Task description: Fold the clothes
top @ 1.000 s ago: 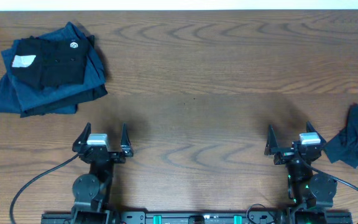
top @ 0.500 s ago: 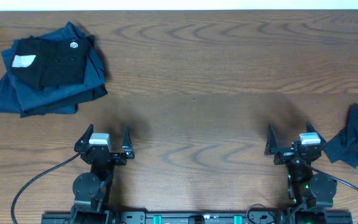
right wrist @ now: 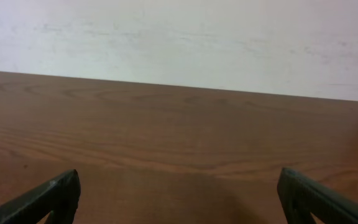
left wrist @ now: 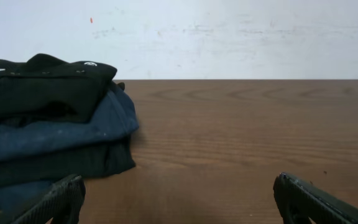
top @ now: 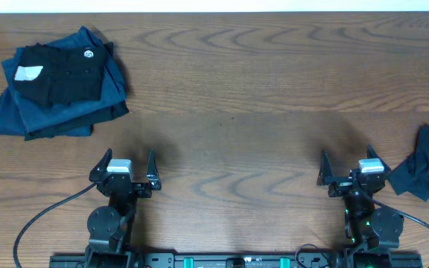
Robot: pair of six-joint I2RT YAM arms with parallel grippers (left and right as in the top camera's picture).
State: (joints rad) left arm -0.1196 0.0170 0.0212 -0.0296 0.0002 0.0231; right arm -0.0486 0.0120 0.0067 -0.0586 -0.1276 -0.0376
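Both claws hang well above the near edge of the tabletop [top: 237, 112]. The right claw [top: 347, 158] is wide open and holds nothing, and so is the left claw [top: 125, 158]. Just beside the right claw, on its right side, lies a loose dark cloth [top: 427, 173], all bunched up and partly cut off at the edge of the overhead view. I think this cloth is the next one to fold. To do it well, the right claw should pinch one edge of it, not the thick middle, and pull it onto the bare wood to its left. Then both claws can take a corner each and lay it flat before folding. The lump has no clear long side and points no clear way. Far from the right claw, off to its left and past the left claw, sits the pile [top: 54, 104] of folded blue clothes. A black one [top: 62, 78] lies on top, its long side running left to right, its white label [top: 28, 72] at the left end and its round logo [top: 88, 53] at the right end.
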